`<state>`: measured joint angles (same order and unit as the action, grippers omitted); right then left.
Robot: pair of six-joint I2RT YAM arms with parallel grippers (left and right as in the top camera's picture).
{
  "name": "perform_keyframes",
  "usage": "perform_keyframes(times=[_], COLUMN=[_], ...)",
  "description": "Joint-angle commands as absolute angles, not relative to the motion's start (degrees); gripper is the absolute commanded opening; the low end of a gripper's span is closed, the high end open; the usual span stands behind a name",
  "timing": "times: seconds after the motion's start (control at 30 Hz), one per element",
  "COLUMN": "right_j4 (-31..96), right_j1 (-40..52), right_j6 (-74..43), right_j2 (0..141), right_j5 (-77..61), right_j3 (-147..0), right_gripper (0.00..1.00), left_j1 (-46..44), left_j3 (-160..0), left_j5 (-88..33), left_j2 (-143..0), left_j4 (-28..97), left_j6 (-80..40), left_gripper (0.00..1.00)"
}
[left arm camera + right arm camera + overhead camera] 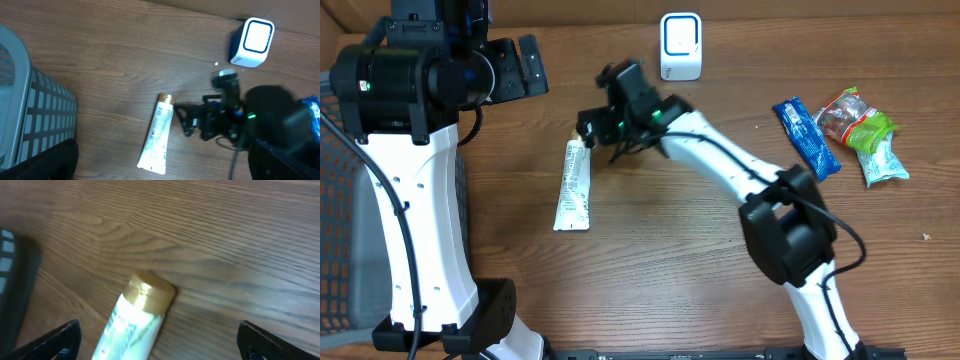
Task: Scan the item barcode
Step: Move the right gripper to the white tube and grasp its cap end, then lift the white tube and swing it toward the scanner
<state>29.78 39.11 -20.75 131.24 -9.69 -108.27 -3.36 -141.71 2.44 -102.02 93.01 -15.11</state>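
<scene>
On the table (pixel 650 260), tube (pixel 573 185): lay flat at 9 o'clock of centre, gold cap (pixel 149 292) toward 12.
Right gripper (pixel 159 339): hovered at the cap, jaws wide apart, clasping nothing.
Left gripper (pixel 528 65): jaws apart, bare, at 11 o'clock.
Scanner (pixel 680 47): stood at 12 o'clock.

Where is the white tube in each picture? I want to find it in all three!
Overhead: the tube lies on the table, left of the middle, just below the right hand.
Left wrist: the tube lies slanted, low in the middle, left of the right hand.
Right wrist: the tube pokes up from the bottom edge, left of centre.
Shared landmark: its gold cap, the end nearest the right hand.
</scene>
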Motion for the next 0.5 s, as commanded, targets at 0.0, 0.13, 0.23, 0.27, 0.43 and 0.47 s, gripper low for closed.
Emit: perform_keyframes(times=[0.0, 0.13, 0.23, 0.27, 0.43, 0.47], right_j4=[27.6, 26.0, 24.5, 24.3, 24.2, 24.4], right_j1=[40.6, 42.3, 43.4, 43.7, 44.3, 44.3], right_j6=[-22.8, -22.8, -22.7, -22.8, -24.4, -25.6], right_j2=[133.5, 135.3, 136.5, 136.8, 138.5, 138.9], right_j5=[-6.1, -7.8, -9.8, -10.0, -10.2, -10.1], right_j3=[-107.9, -107.9, -107.9, -107.9, -107.9, -107.9], right_gripper=[0.99, 1.0, 1.0, 1.0, 0.96, 0.92], left_j1=[-3.4, -3.4, -3.4, -3.4, -3.4, -3.4], left_j3=[-141.6, -141.6, -141.6, -141.6, -141.6, -141.6], left_j5=[3.0, 3.0, 3.0, 3.0, 3.0, 3.0], left_j2=[-102.0, -102.0, -102.0, -102.0, -102.0, -102.0], left_j4=[92.8, 92.8, 92.8, 92.8, 92.8, 92.8], left_j6=[-15.9, -15.9, -15.9, -15.9, -15.9, -15.9], left_gripper=[1.0, 1.0, 1.0, 1.0, 1.0, 1.0])
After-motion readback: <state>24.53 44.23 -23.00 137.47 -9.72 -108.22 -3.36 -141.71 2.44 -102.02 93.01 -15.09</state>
